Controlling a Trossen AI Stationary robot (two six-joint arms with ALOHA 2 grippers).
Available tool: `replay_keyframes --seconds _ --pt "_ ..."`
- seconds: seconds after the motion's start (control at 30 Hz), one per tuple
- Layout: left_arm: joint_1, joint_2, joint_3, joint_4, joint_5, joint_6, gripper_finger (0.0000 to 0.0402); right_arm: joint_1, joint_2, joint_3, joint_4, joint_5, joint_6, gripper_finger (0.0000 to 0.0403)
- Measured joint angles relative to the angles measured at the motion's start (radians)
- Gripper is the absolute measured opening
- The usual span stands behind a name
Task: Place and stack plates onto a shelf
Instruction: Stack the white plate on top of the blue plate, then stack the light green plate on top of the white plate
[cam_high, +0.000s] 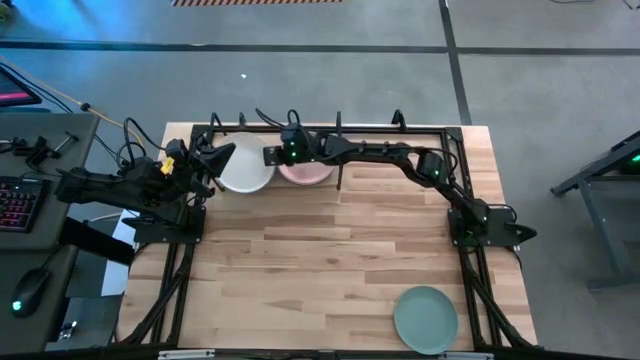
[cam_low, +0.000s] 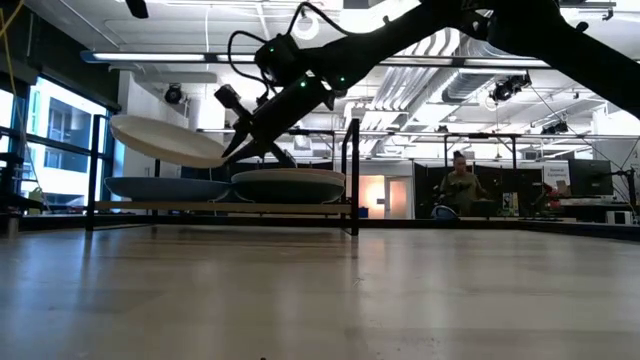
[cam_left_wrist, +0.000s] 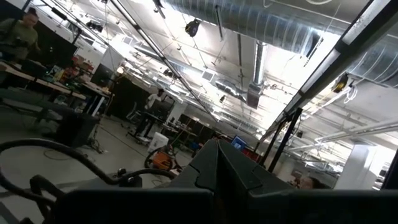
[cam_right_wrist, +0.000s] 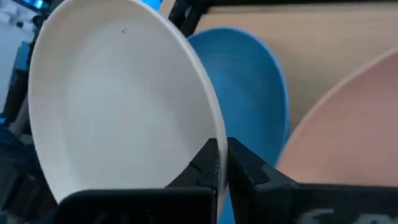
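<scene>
While the left gripper (cam_high: 215, 160) waits at the table's 10 o'clock corner, off the shelf's end, its jaws are shut together. Just beside it, the white plate (cam_high: 245, 168) hangs tilted above the blue plate (cam_right_wrist: 249, 93), which lies on the shelf (cam_high: 420, 140) along the 12 o'clock edge; the low view shows clear air between the two. The right gripper (cam_right_wrist: 222, 163) has its jaws clamped on the white plate's rim, one finger over and one under. Next along, the pink plate (cam_high: 307, 172) rests on the shelf atop a darker one. Well apart, at 5 o'clock, the sage plate (cam_high: 426, 319) lies on the bare table. Judgement: the plates look stiff, light and matte, so the grip is fair, but a single rim pinch lets the plate droop and twist. They may chip if dropped. Hold at the rim, deep enough to bear on the shallow wall, and set down level.
</scene>
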Motion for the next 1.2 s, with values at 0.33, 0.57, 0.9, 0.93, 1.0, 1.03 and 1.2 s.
replay_keyframes --seconds 0.33,0.57,0.9,0.93,1.0,1.03,1.2 --pt "0.000 0.000 0.000 -0.001 -0.001 0.000 0.0000 0.004 -0.001 0.000 0.044 0.008 -0.048 0.0067" --pt "0.000 0.000 0.000 -0.001 -0.001 -0.001 0.0000 -0.007 -0.001 0.000 0.044 0.008 -0.084 0.0165" --pt "0.000 0.000 0.000 -0.001 -0.001 -0.001 0.0000 -0.083 -0.097 0.000 -0.050 -0.121 -0.272 0.0197" --pt "0.000 0.000 0.000 -0.002 -0.003 -0.001 0.0000 -0.087 -0.126 0.000 -0.083 -0.136 -0.331 0.0197" --pt "0.000 0.000 0.000 -0.005 -0.003 0.010 0.0000 -0.091 -0.189 0.002 -0.197 -0.159 -0.468 0.0197" --pt "0.000 0.000 0.000 -0.008 -0.003 0.017 0.0000 -0.091 -0.217 0.002 -0.267 -0.157 -0.531 0.0197" --pt "0.000 0.000 0.000 -0.040 -0.004 0.026 0.0000 -0.061 -0.344 -0.006 -0.592 -0.144 -0.791 0.0197"
